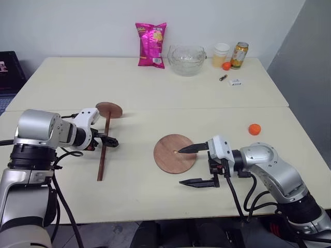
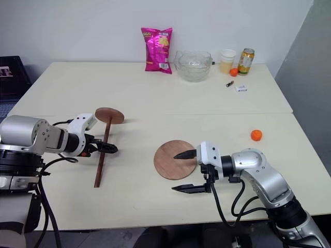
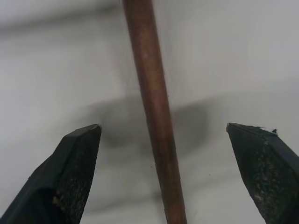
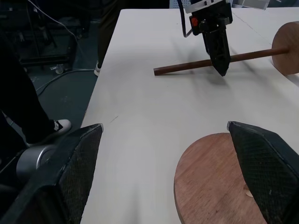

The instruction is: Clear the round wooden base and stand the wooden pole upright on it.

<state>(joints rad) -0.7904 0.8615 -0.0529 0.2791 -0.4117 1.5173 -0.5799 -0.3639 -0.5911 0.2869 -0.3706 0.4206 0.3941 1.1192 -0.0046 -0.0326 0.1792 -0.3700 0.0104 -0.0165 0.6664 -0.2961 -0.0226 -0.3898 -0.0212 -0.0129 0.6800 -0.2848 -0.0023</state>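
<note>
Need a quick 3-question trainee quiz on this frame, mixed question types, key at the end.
1. True or false: the long thin dark-brown wooden pole stands upright on the flat round reddish-brown wooden base.
2. Which end effector has the pole between its open fingers? A) left end effector B) right end effector
3. Fill in: on the cream table, nothing lies on top of the round base, and the small orange ball sits ____ from it.

Key: 1 false, the pole lies flat on the table. 2 A, shown in the left wrist view. 3 apart, off on the robot's right side.
</note>
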